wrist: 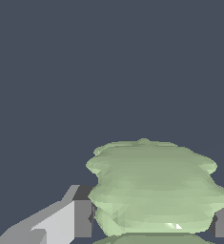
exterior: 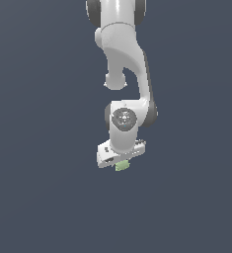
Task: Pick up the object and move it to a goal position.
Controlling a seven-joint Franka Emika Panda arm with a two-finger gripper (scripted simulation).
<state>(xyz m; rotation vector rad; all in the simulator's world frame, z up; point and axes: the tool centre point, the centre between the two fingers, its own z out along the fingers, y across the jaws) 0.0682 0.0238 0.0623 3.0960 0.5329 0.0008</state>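
The object (exterior: pixel 121 166) is a small pale-green bumpy block, peeking out just below the white hand of the arm in the exterior view. In the wrist view the object (wrist: pixel 154 186) fills the space between the two grey fingers (wrist: pixel 82 218), which press against its sides. My gripper (exterior: pixel 121 164) is shut on the object, and the white hand hides most of the block in the exterior view. I cannot tell from these frames whether the block rests on the dark surface or hangs above it. No goal marker shows.
The white arm (exterior: pixel 123 54) comes down from the top of the exterior view. A plain dark blue-grey surface (exterior: pixel 38 197) surrounds the gripper in both views.
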